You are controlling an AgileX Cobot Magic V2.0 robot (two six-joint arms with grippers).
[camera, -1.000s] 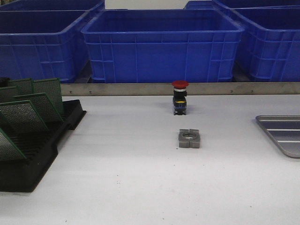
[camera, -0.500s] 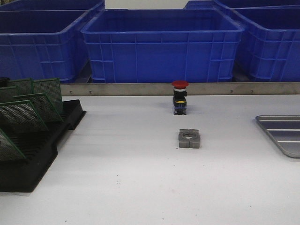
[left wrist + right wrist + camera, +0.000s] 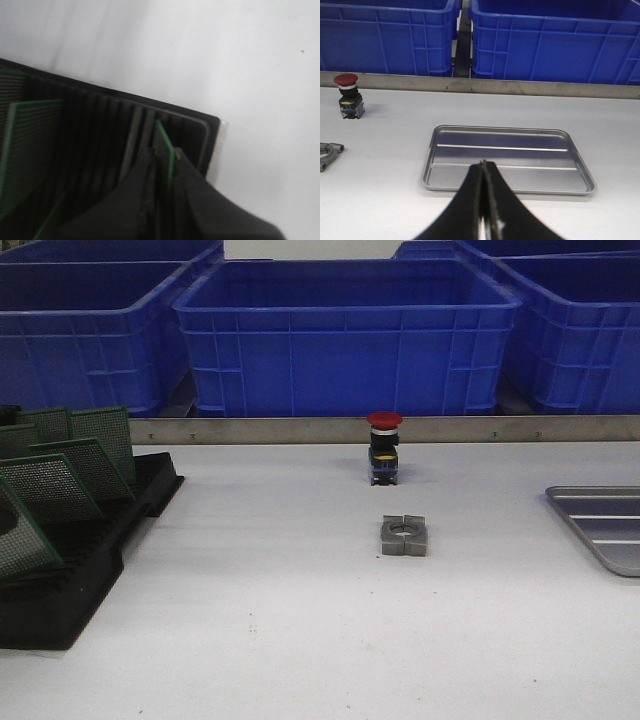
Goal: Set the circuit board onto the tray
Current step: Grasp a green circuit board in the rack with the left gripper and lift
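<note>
My left gripper is shut on the top edge of a green circuit board standing near the end of the black slotted rack. In the front view this board shows at the left edge, over the rack; only the dark tip of the gripper shows in that view. Other boards stand in the rack. The silver-grey tray lies empty at the right. My right gripper is shut and empty, just before the tray's near rim.
A red push button and a grey metal block with a hole stand mid-table. Blue crates line the back behind a metal rail. The button also shows in the right wrist view.
The nearest board at the rack's left edge has risen and tilted. Nothing else has moved.
</note>
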